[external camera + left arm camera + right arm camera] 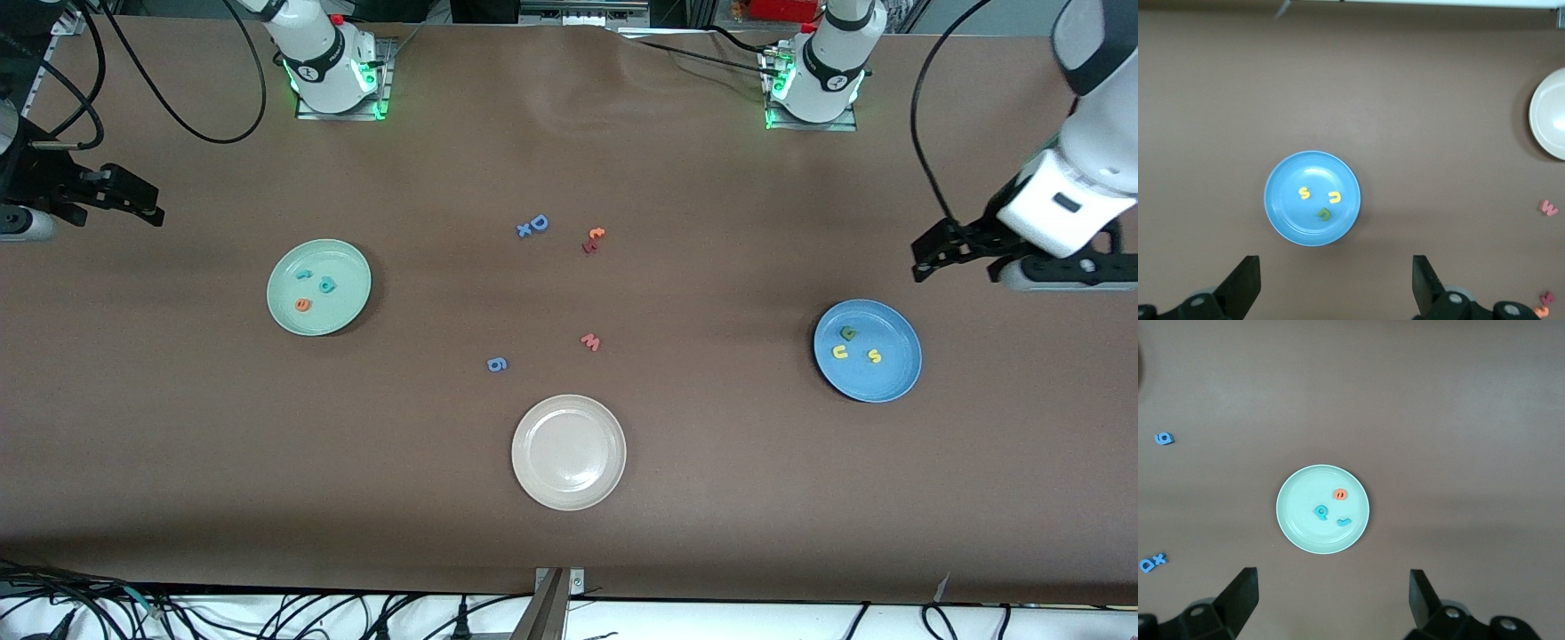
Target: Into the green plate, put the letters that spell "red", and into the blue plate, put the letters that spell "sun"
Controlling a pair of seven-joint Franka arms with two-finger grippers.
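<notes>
The pale green plate (343, 263) (1295, 510) lies toward the right arm's end of the table. In it are the teal "r" (303, 275) (1344, 521), the teal-blue "d" (326, 285) (1321, 513) and the orange "e" (303, 305) (1340, 494). The blue plate (892, 327) (1286, 208) lies toward the left arm's end. It holds the yellow "s" (875, 356) (1304, 193), the yellow "n" (840, 352) (1335, 197) and the olive "u" (849, 333) (1324, 213). My left gripper (926, 256) (1337, 283) hangs open and empty over bare table beside the blue plate. My right gripper (149, 206) (1333, 600) hangs open and empty over bare table beside the green plate.
An empty cream-white plate (569, 453) sits mid-table, nearest the front camera. Loose letters lie in the middle: a blue "D" with a small "x" (533, 225), an orange "t" with a red letter (593, 238), a pink "w" (590, 341) and a blue "g" (497, 364).
</notes>
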